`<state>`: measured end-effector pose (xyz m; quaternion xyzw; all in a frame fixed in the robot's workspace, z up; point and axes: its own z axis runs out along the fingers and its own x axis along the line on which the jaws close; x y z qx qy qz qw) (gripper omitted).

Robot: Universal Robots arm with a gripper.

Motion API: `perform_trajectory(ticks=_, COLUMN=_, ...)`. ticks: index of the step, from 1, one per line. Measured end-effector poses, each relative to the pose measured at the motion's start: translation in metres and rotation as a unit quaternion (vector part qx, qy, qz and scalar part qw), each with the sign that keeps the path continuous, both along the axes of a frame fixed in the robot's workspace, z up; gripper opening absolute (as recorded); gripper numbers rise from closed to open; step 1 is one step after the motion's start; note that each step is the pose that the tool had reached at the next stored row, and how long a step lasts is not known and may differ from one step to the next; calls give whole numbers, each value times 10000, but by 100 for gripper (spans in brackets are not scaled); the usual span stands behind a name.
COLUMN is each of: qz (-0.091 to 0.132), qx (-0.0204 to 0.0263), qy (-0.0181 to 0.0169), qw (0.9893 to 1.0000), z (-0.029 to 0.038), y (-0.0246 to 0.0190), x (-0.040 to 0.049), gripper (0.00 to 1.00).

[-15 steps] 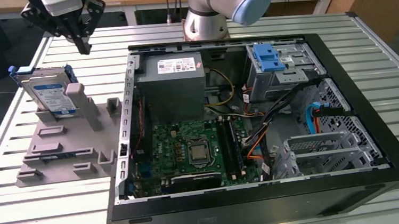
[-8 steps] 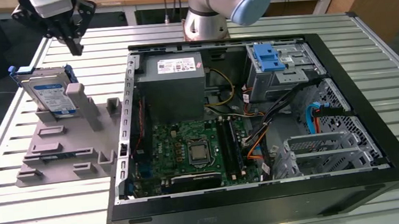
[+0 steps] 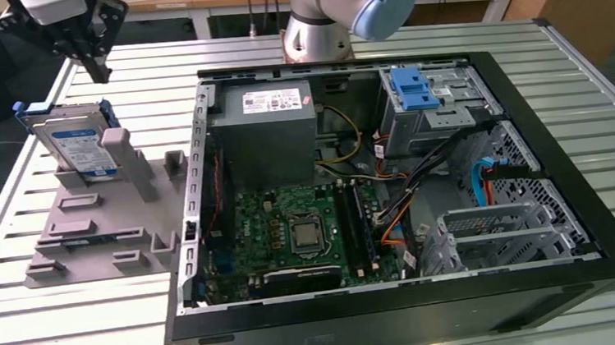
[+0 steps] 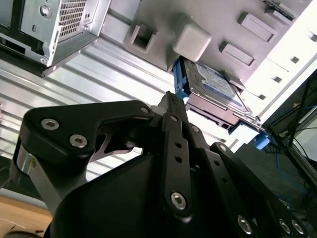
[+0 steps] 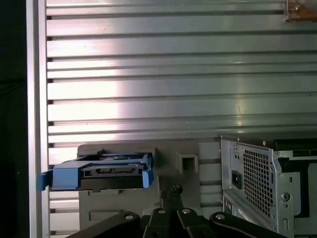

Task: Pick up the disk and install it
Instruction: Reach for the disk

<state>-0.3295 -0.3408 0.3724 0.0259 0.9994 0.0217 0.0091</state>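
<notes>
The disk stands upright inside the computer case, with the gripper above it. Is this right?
No. In the exterior view the disk stands upright in the grey holder outside the computer case, with the gripper above it.

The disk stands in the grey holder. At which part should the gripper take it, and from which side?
Probably the upper edge of the disk, pinching its flat faces, coming from above. It stands on edge in the grey holder, whose slot and post cover its lower part; only the top, with the blue bracket, is free.
</notes>
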Motion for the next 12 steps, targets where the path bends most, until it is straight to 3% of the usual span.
perform_trajectory(ticks=12, qz=3, qx=0, qy=6, qw=10000, z=-26, y=76, x=-260, gripper=11)
